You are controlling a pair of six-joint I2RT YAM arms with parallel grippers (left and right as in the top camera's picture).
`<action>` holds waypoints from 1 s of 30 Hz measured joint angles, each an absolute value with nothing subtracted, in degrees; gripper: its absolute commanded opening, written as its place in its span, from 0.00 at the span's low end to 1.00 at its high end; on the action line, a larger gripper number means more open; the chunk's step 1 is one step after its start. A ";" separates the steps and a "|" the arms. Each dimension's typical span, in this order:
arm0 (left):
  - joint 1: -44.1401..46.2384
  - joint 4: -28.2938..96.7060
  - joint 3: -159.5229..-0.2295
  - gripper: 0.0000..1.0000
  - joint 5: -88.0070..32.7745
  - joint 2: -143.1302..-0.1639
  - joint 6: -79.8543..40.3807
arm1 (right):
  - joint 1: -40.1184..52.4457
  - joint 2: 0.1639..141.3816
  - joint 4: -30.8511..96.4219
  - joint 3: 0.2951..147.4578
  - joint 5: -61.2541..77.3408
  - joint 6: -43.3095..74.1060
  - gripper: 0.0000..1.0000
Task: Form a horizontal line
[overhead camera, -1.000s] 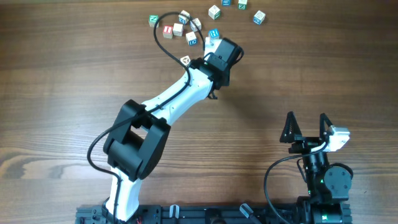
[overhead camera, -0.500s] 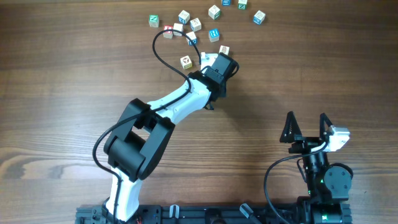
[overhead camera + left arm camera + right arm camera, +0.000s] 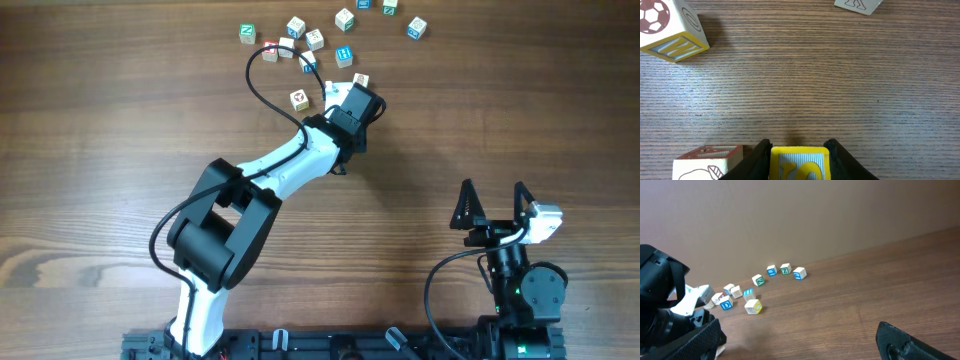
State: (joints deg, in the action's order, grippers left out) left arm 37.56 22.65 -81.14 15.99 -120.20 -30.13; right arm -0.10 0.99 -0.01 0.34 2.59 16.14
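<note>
My left gripper [image 3: 360,85] reaches into a scatter of wooden letter cubes at the far middle of the table. In the left wrist view its jaws [image 3: 799,146] are opening around a pale yellow cube [image 3: 800,164] with a blue-striped letter face. That cube is hidden from overhead but shows at the fingertips in the right wrist view [image 3: 753,306]. A red-edged cube [image 3: 707,162] sits just left of the jaws. A green-marked white cube [image 3: 344,19] lies farther back. The cubes lie scattered and no row of three shows. My right gripper [image 3: 492,188] is open and empty at the near right.
Other cubes lie beyond the left gripper: a soccer-ball cube [image 3: 670,27], a blue-marked one [image 3: 345,53], a red one [image 3: 271,50], a green one [image 3: 246,33], and one [image 3: 299,99] left of the arm. The arm's black cable [image 3: 255,80] loops over the table.
A second ago the left gripper sat a little farther back among the cubes. It has drawn back slightly toward me, and the pale yellow cube now shows at its tip. The right arm is still.
</note>
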 measured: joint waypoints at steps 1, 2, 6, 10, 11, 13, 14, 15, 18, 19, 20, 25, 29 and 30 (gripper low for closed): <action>37.56 22.65 -81.14 0.39 15.99 -120.20 -30.13 | -0.10 0.99 -0.01 0.36 2.59 16.14 1.00; 37.56 22.63 -81.14 0.40 15.99 -120.20 -30.13 | -0.10 0.99 -0.01 0.34 2.59 16.14 1.00; 37.56 22.00 -81.14 0.44 16.01 -120.20 -30.11 | -0.10 0.99 -0.01 0.34 2.57 16.14 1.00; 37.56 21.21 -81.14 0.45 16.01 -120.20 -29.82 | -0.10 0.99 -0.01 0.34 2.59 16.14 1.00; 37.56 21.12 -81.14 0.45 16.01 -120.20 -29.69 | -0.10 0.99 -0.01 0.34 2.59 16.14 1.00; 37.56 20.51 -81.14 0.45 16.01 -120.20 -29.54 | -0.10 0.99 -0.01 0.34 2.59 16.14 1.00; 37.56 20.23 -81.14 0.45 15.99 -120.20 -29.45 | -0.10 0.99 -0.01 0.34 2.59 16.14 1.00; 37.56 19.62 -81.14 0.45 16.01 -120.18 -29.43 | -0.10 0.99 -0.01 0.34 2.59 16.14 1.00; 37.56 18.09 -81.14 0.43 15.99 -119.74 -29.02 | -0.10 0.99 -0.01 0.34 2.57 16.14 1.00; 37.56 17.72 -81.14 0.38 15.99 -119.39 -28.88 | -0.10 0.99 -0.01 0.34 2.59 16.14 1.00; 37.56 17.41 -81.14 0.31 16.01 -119.04 -28.80 | -0.10 0.99 -0.01 0.34 2.57 16.14 0.99; 37.56 15.20 -81.14 0.04 15.05 -116.68 -28.27 | -0.10 0.99 -0.01 0.34 2.59 16.14 1.00; 37.89 14.61 -81.14 0.04 12.60 -116.44 -27.75 | -0.10 0.99 -0.01 0.34 2.59 16.14 1.00; 38.04 14.52 -81.14 0.04 12.05 -116.44 -27.75 | -0.10 0.99 -0.01 0.34 2.59 16.14 1.00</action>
